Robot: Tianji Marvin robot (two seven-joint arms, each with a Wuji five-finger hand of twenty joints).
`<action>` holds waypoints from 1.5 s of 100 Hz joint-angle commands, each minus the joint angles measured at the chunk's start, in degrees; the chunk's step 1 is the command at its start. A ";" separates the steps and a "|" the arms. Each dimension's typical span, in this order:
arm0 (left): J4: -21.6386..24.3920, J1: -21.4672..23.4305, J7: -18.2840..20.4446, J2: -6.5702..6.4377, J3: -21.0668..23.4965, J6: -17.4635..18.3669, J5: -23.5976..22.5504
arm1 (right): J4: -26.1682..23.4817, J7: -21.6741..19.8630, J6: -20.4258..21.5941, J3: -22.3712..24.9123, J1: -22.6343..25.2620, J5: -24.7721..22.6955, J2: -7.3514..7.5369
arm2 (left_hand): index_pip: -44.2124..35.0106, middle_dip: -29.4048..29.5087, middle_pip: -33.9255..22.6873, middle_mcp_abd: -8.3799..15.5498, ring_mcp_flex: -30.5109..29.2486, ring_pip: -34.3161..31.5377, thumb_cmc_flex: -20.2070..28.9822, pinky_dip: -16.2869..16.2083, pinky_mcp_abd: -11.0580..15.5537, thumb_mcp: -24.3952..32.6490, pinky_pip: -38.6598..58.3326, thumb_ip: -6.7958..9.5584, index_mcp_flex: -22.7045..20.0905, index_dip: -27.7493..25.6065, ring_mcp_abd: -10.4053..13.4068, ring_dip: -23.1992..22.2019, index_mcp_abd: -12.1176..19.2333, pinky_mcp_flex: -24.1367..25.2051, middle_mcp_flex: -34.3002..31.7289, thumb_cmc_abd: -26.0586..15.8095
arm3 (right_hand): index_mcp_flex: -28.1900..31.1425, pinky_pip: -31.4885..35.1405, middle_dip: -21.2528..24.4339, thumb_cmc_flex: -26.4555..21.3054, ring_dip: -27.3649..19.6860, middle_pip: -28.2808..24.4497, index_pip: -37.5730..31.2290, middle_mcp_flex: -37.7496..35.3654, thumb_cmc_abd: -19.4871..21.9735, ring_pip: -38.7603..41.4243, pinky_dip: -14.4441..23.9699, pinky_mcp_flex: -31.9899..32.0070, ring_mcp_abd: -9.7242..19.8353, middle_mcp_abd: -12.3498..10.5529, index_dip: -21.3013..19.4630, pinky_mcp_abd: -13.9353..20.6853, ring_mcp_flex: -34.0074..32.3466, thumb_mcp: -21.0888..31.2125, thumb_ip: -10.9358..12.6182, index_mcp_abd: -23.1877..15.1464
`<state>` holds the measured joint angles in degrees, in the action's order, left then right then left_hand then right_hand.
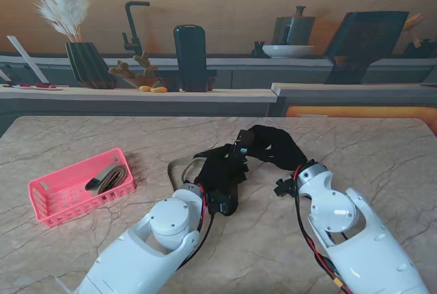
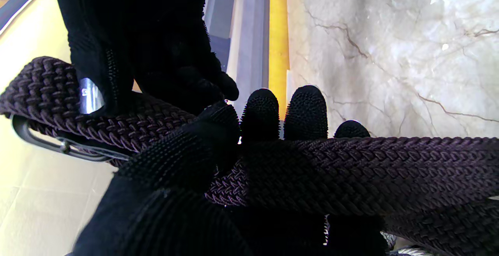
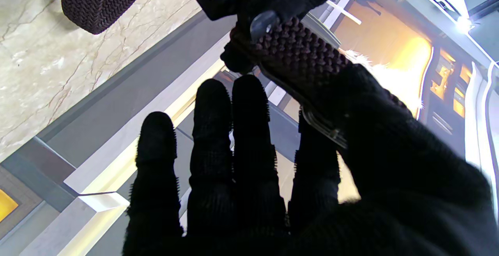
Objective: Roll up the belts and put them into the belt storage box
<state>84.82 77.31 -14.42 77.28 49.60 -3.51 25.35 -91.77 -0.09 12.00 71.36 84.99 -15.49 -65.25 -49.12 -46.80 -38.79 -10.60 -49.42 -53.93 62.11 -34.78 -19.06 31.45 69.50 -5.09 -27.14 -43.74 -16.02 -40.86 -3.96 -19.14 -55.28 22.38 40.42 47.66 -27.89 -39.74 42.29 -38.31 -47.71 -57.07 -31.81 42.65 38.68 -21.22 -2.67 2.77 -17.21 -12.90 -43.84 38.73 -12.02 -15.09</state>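
On the left of the marble-patterned table top point(image 1: 355, 151), as the stand's camera sees it, sits the pink slatted plastic belt storage box point(image 1: 51, 202). It already holds a grey-and-tan rolled belt point(image 1: 109, 178), lying against the right-hand end; the rest of the box looks free, so there appears to be room for another roll.

Toward the middle, the black-gloved left hand point(image 1: 222, 174) is clenched on the dark brown braided woven belt point(image 2: 351, 166): in its wrist view the strap crosses the palm with the fingertips point(image 2: 306, 112) showing past its edge and the thumb pressed over it. A pale loop point(image 1: 179, 166) shows on the table just left of this hand; what it is cannot be told.

To the right, the black-gloved right hand point(image 1: 273, 145) meets the left, both raised off the table. It pinches the belt's buckle end between thumb and forefinger, while its other three fingers point(image 3: 210, 131) stand out straight and hold nothing. The metal buckle frame point(image 2: 43, 141) shows at that end.

The step in hand appears to be starting the coil at the buckle. To do it well, the right hand should probably keep the buckle end firm while turning it, and the left should feed strap under light tension, flat and untwisted, so the turns lie evenly. The roll must stay tight enough to fit beside the belt already in the box; a slack grip could let the braid spring open.
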 commanded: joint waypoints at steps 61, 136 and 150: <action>0.45 0.91 7.96 -1.91 1.55 -0.36 2.18 | 3.25 21.57 2.92 -4.75 -2.03 -9.87 -3.92 | 23.32 22.48 19.29 1.85 19.61 29.21 -19.53 11.52 4.67 4.59 -24.09 2.13 5.94 17.01 3.11 10.91 0.11 10.47 20.76 7.72 | 4.80 2.11 0.71 -1.96 0.00 -2.60 -10.16 -0.76 3.72 1.39 0.91 0.21 3.39 -3.49 -3.68 1.58 -0.01 6.91 2.23 -8.26; 2.36 3.88 11.80 -1.98 1.95 4.99 13.89 | 9.53 25.06 3.36 -7.32 -4.64 -13.33 -4.30 | 29.98 27.11 24.33 0.39 23.23 36.95 -34.57 15.12 4.20 -7.77 -31.60 0.10 4.64 20.80 4.43 17.72 -3.10 14.06 22.53 4.79 | 3.65 3.86 2.57 -1.96 -1.10 -4.57 -11.19 0.24 4.48 2.73 -0.66 0.92 3.74 -3.82 -2.74 1.69 0.93 6.04 2.63 -8.55; 2.82 4.04 10.16 -1.61 2.42 5.08 15.28 | 9.97 23.94 4.21 -7.50 -4.25 -13.51 -3.96 | 31.05 27.20 24.65 0.41 22.91 37.52 -36.91 15.14 3.54 -7.83 -31.66 -0.33 5.43 21.16 4.69 17.88 -3.76 13.85 22.54 4.59 | 4.02 3.91 2.77 -1.93 -1.30 -4.64 -11.32 -0.02 4.12 2.65 -0.91 1.07 3.68 -3.81 -2.55 1.63 1.05 6.13 2.58 -8.69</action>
<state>86.31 81.26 -4.06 74.92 51.52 1.32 39.35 -82.38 24.89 15.57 64.23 79.93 -28.67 -69.35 -19.50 -20.34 -15.30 -10.90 -25.25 -16.85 28.19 -20.23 -14.88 24.80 38.13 -3.54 -21.87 -23.52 -13.49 -23.41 -13.60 -4.79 -32.23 26.68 40.34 49.87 -25.89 -39.66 41.76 -41.64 -49.70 -57.62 -31.65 44.00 38.60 -21.11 -1.49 0.54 -18.07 -12.90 -44.32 39.48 -12.13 -15.57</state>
